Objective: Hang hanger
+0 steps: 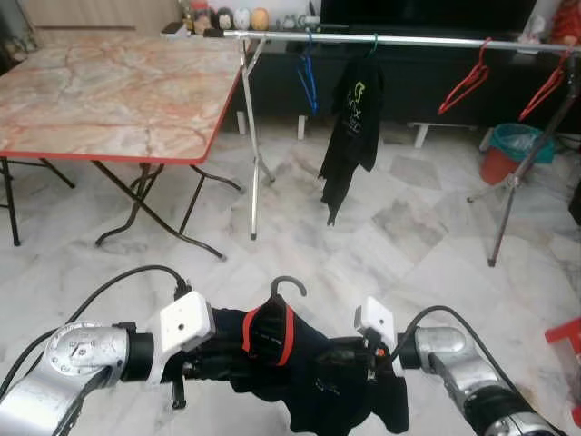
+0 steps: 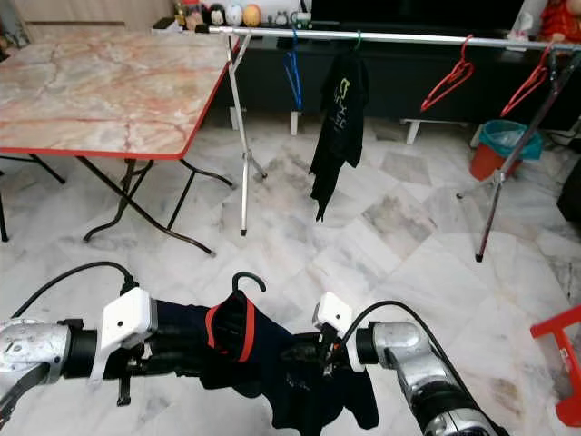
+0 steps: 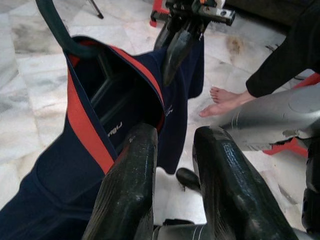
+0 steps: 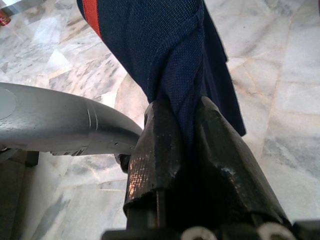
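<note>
Navy shirt (image 1: 309, 363) on dark hanger (image 1: 289, 285), held near and low between both grippers, hook upright. Right gripper (image 4: 186, 125) pinched on shirt fabric. Left gripper (image 3: 172, 175) spread slightly beside the shirt. Far ahead: clothes rail (image 1: 408, 39).

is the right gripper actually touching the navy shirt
Touching. The right wrist view shows the right gripper with both fingers pinched on a fold of the navy shirt.
</note>
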Robot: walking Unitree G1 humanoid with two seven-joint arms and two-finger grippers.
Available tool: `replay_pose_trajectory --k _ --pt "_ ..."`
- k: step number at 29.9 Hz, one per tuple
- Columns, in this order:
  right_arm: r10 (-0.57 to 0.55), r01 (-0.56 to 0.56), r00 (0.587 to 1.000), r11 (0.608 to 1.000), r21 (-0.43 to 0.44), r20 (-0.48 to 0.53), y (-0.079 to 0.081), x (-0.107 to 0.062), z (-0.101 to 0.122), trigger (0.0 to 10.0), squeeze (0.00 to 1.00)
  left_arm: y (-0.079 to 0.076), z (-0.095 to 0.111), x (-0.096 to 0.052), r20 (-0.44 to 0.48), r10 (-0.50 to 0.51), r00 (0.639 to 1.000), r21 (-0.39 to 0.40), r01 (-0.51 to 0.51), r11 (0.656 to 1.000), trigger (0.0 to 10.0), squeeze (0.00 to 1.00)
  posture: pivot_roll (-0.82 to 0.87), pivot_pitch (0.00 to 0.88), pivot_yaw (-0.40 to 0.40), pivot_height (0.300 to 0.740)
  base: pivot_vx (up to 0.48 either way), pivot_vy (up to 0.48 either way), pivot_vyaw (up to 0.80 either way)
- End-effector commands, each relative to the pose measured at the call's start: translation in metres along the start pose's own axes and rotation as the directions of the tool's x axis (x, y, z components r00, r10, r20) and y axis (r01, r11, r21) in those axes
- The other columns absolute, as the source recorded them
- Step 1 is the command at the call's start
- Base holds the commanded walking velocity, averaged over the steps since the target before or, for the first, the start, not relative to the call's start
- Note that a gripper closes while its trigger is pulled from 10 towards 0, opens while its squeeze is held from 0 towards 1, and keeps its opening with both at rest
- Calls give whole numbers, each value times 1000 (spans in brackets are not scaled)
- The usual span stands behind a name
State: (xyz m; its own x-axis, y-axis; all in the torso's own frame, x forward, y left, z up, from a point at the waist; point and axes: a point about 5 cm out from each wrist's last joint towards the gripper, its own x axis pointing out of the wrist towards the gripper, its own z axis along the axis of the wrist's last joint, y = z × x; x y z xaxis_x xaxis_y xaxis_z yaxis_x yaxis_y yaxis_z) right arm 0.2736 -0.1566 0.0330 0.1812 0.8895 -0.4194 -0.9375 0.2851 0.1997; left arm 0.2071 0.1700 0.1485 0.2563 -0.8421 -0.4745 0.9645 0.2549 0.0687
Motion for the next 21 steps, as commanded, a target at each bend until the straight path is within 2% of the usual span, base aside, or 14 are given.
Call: replay_pose_trajectory --k 1,7,12,21 --pt "-19 20 1000 999 -42 22 -5 0 10 0 0 0 -1 1 -14 -8 1000 0 8 1000 10000 0 99 27 -30 740 0 0 0" --pt "-9 10 999 999 -50 31 -6 1 13 0 0 6 -1 12 34 35 999 -3 -35 999 10000 0 95 24 -31 740 0 0 0" --pt "3 -1 999 998 -57 34 -6 2 16 0 0 11 -1 21 67 69 995 -38 -67 997 10000 0 91 32 -37 740 0 0 0" --pt "32 -29 998 997 -67 49 -5 6 21 0 0 13 -4 27 67 82 994 -58 -78 995 10000 0 92 32 -35 740 0 0 0"
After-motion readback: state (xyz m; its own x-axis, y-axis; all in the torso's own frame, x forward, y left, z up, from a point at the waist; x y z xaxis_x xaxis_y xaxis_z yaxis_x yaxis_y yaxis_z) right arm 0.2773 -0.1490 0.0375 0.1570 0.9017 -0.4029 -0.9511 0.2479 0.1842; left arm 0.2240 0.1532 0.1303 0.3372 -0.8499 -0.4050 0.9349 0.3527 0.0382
